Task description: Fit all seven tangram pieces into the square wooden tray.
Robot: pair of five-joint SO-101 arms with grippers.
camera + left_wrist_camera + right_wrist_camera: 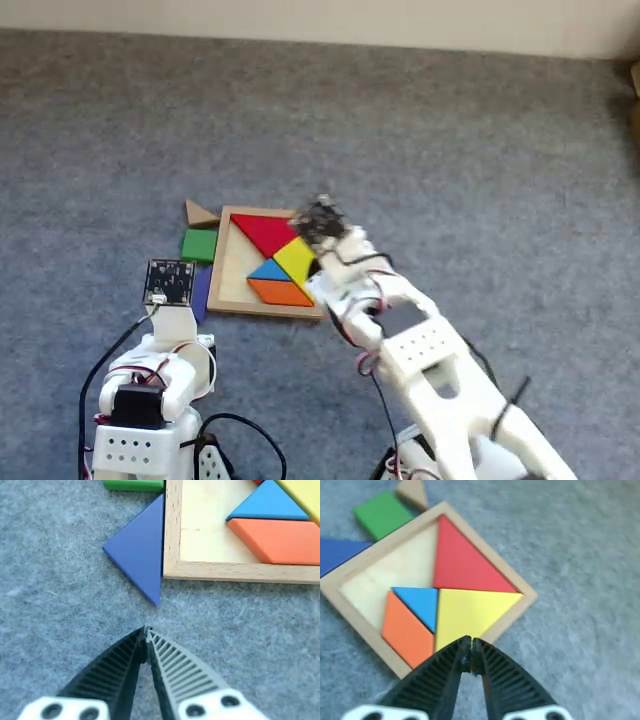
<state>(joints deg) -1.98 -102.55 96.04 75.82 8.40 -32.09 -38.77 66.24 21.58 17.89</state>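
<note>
Left gripper (146,630) and right gripper (471,640) both show fingers pressed together, empty. Centre frame from above, the square wooden tray (233,272) holds four pieces (295,258); blue triangle (140,550), green block (199,245) and, seemingly, a tan triangle (200,213) lie left of it.

A grey, felt-like table covering (450,150) carries a square wooden tray (236,272). Three loose pieces lie on the covering along the tray's outer side nearest the left arm: a dark blue flat triangle (140,555) with its long edge against the rim, a green square block (199,245) just beside it, and a small tan wooden triangle (200,214) at the far corner
</note>
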